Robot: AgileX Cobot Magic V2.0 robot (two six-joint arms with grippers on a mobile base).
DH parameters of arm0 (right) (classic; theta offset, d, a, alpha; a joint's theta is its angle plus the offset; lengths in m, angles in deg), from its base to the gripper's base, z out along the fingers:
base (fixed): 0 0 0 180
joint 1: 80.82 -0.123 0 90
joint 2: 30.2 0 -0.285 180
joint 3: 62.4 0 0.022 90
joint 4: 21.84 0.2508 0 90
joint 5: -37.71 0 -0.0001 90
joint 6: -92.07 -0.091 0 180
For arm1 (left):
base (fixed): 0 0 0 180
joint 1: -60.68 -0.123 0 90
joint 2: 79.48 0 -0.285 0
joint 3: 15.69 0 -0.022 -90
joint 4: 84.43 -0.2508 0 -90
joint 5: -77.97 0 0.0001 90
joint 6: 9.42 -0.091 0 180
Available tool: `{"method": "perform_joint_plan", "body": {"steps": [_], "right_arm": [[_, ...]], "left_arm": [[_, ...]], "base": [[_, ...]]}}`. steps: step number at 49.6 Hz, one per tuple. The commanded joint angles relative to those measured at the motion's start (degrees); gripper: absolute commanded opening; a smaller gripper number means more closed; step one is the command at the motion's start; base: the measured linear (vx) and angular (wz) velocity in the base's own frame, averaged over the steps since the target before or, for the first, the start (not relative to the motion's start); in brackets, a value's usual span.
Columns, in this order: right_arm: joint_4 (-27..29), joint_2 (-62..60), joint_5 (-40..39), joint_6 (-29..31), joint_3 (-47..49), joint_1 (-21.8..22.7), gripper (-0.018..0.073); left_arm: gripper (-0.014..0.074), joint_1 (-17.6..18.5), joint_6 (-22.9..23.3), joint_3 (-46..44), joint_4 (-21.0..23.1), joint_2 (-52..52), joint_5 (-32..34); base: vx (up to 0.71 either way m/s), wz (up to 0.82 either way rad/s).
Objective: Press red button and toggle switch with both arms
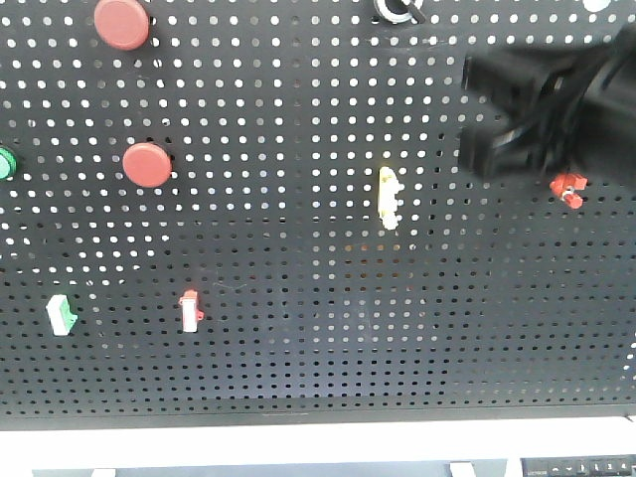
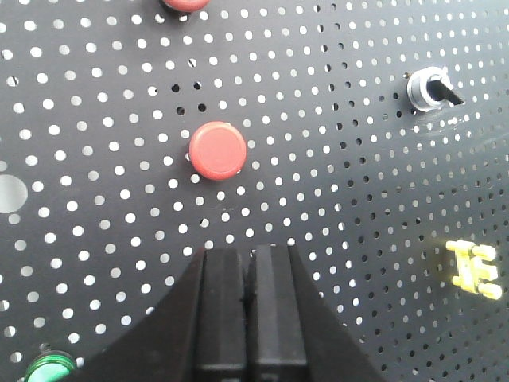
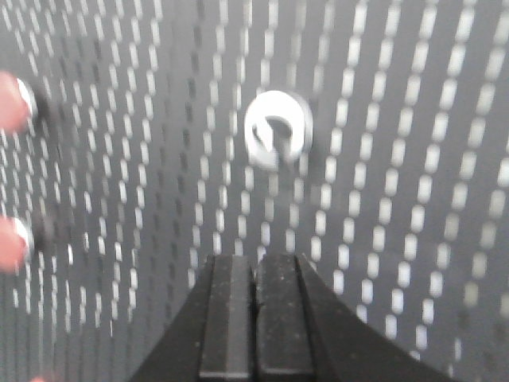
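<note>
In the left wrist view a round red button [image 2: 217, 150] sits on the black pegboard [image 2: 95, 199], just above my left gripper [image 2: 247, 253]. That gripper is shut with nothing held. The toggle switch [image 2: 429, 89], black with a silver ring, is at the upper right. In the blurred right wrist view the toggle switch [image 3: 277, 137] lies straight ahead of my right gripper [image 3: 255, 259], which is shut and empty, a gap away. In the front view two red buttons [image 1: 147, 164] [image 1: 121, 22] are at the upper left. The toggle switch [image 1: 397, 8] is at the top edge. The right arm [image 1: 556, 99] hangs blurred at the right.
Also on the board are a green button [image 1: 5, 164], a pale yellow piece [image 1: 389, 196], a red bracket piece [image 1: 568, 187], a green-and-white piece [image 1: 62, 314] and a red-and-white piece [image 1: 191, 310]. The board's lower edge meets a white ledge [image 1: 298, 447].
</note>
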Motion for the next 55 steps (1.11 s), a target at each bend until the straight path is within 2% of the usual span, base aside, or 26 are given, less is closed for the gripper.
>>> {"method": "perform_joint_plan", "body": {"steps": [1,16,20,21,22,32,36,40,55], "right_arm": [[-0.6,-1.3,-3.7,0.1,1.7,0.0,-0.0003],[-0.6,-1.3,-3.8,0.1,1.7,0.0,-0.0003],[-0.6,-1.3,-3.8,0.1,1.7,0.0,-0.0003],[-0.6,-1.3,-3.8,0.1,1.7,0.0,-0.0003],[-0.6,-1.3,-3.9,0.1,1.7,0.0,-0.0003],[-0.6,-1.3,-3.8,0.1,1.7,0.0,-0.0003],[-0.6,-1.3,-3.8,0.1,1.7,0.0,-0.0003],[-0.6,-1.3,-3.8,0.1,1.7,0.0,-0.0003],[-0.6,-1.3,-3.9,0.1,1.7,0.0,-0.0003]], "left_arm": [[0.0,-0.1,0.1,-1.8,0.5,-0.4,4.0],[0.0,-0.1,0.1,-1.7,0.6,-0.4,4.2],[0.0,-1.1,0.1,0.0,0.5,-1.6,4.4],[0.0,-1.7,0.1,1.0,0.5,-2.2,4.4],[0.0,-7.9,0.1,11.2,0.3,-10.1,3.8],[0.0,-19.6,0.1,27.7,0.5,-23.3,2.5],[0.0,-23.1,0.1,33.0,0.5,-28.4,0.3],[0.0,-25.0,0.1,38.2,0.5,-32.6,-0.7],[0.0001,-25.2,0.2,55.3,0.6,-49.5,-1.9]], "base": [[0.0,0.0],[0.0,0.0],[0.0,0.0],[0.0,0.0],[0.0,0.0],[0.0,0.0],[0.0,0.0],[0.0,0.0],[0.0,0.0]]}}
